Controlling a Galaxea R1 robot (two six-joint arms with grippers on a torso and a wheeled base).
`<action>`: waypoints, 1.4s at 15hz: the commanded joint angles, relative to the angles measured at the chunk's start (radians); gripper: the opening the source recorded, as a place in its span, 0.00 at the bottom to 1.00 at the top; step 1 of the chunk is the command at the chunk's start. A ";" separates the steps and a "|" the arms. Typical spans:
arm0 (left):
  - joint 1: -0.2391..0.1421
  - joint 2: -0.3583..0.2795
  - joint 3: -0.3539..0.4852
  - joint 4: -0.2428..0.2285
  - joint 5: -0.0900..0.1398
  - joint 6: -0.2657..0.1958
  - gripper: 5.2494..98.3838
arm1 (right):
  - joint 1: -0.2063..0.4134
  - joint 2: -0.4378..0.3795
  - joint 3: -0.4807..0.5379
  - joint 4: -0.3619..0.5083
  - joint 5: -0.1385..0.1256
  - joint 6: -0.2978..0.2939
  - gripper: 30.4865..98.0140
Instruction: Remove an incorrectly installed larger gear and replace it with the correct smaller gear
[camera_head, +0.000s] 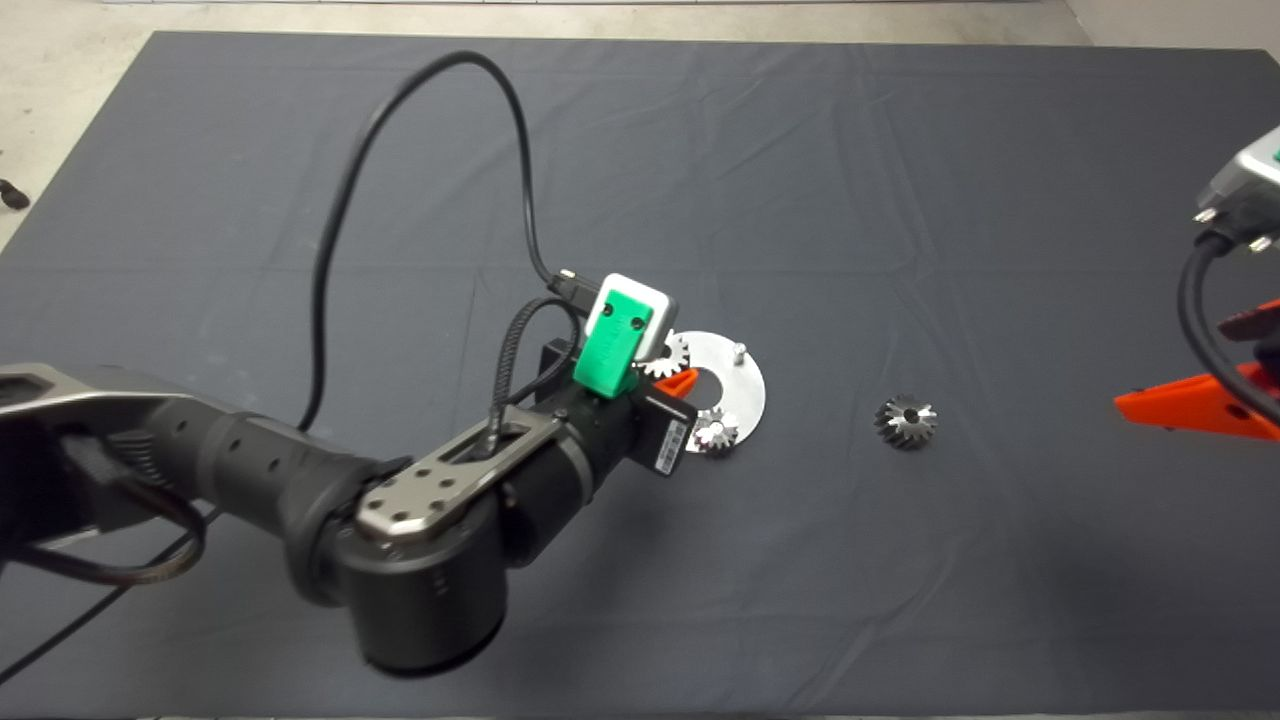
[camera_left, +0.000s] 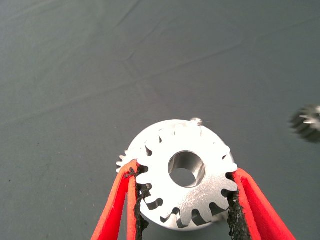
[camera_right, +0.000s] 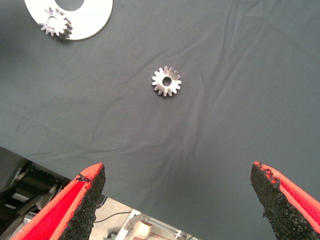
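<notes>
We've got the left gripper (camera_left: 182, 200) clamped on the smaller gear (camera_left: 186, 182), both pads biting its teeth, right above the round plate (camera_head: 745, 385) mid-mat. The larger gear (camera_head: 906, 421) is already off, lying alone on the mat to the plate's right. Now we want the bore lined up squarely over the bare pin (camera_head: 738, 349) on the plate's far side, gear level, and lowered gently so its teeth mesh with its neighbours. The right gripper (camera_right: 175, 200) waits at the right edge, fingers spread wide.
</notes>
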 joint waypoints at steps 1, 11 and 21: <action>-0.019 0.077 -0.078 -0.004 0.037 0.004 0.27 | 0.015 0.005 0.005 0.028 -0.026 0.004 0.69; -0.019 0.227 -0.269 -0.004 -0.010 0.048 0.27 | 0.014 0.000 0.008 0.028 -0.028 0.003 0.69; -0.019 0.287 -0.411 -0.004 -0.125 0.057 0.27 | 0.014 -0.004 0.009 0.028 -0.026 0.001 0.69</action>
